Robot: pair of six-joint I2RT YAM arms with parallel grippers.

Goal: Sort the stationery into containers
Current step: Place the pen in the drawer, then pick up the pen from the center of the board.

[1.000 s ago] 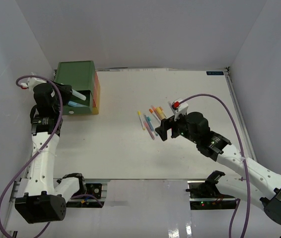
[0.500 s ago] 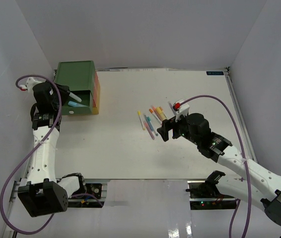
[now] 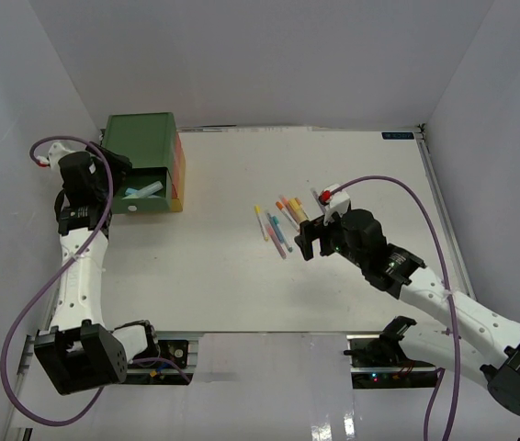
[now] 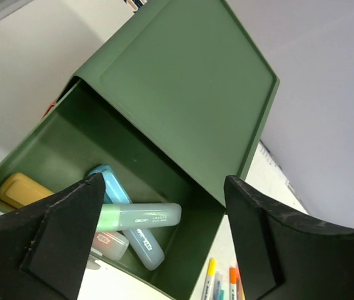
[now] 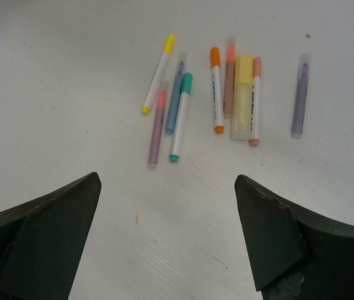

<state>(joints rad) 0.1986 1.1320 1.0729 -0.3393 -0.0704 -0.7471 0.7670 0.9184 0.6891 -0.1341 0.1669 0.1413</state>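
While pens lie loose under right gripper, green drawer stands open at left gripper

Since most stationery is not yet sorted, a cluster of pens lies flat on the white table, just ahead of the right gripper. From the right wrist view the cluster sits beyond the fingertips, roughly centred between them. Left group: yellow-capped pen, pinkish-purple pen, blue pen and teal-capped pen, side by side and touching in places. Right group: orange-capped pen, yellow highlighter with peach pens against both its sides. One purple pen lies apart, off toward the right finger's side. Right gripper has its jaws spread wide, nothing between them, hovering above the table.

Green drawer is pulled out of the green top box, directly below and ahead of the left gripper. Inside it: green highlighter lying across a blue marker, a yellow block toward the left finger's side, and a small clear item, too blurred to name. Left gripper also stands spread, empty, above the drawer's contents. An orange-red box shows beneath the green one.
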